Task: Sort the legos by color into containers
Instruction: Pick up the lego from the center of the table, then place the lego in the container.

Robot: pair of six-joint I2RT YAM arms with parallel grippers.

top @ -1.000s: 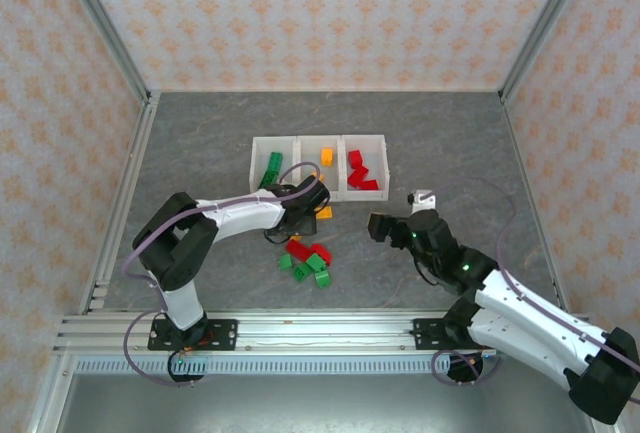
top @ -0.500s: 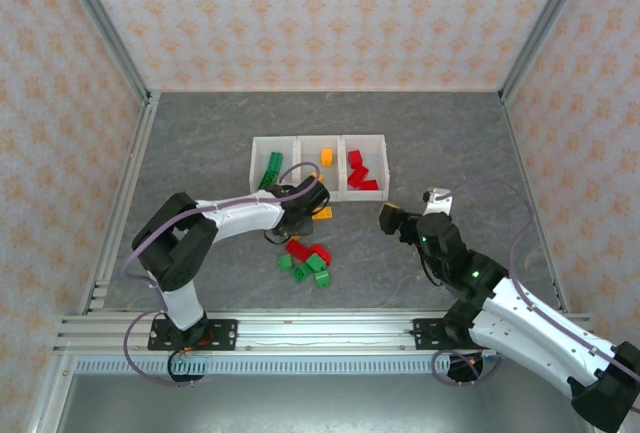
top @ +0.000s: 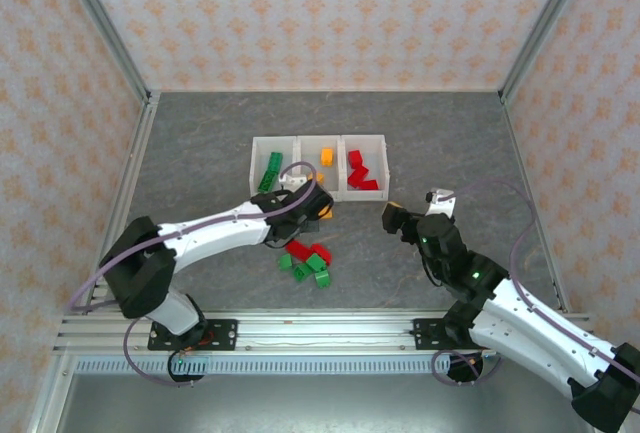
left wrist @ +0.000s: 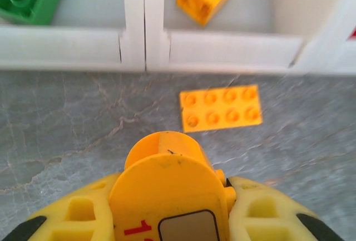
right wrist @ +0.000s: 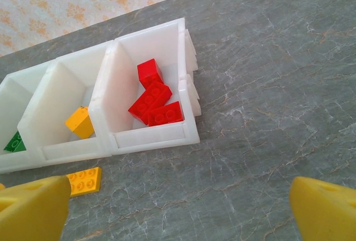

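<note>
- The yellow brick sits pinched in your left gripper, just before the white bins.
- A flat yellow brick lies on the table beside it.
- The bins hold green, yellow and red bricks separately.
- Your right gripper hangs spread wide, right of the bins.

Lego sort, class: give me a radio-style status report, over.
Left gripper shut on orange-yellow brick. Right gripper open, empty. Red and green bricks loose before the bins. Nothing blocking.

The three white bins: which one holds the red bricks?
The right-end bin, holding three red bricks; the middle bin holds two orange-yellow bricks, the left bin green bricks.
</note>
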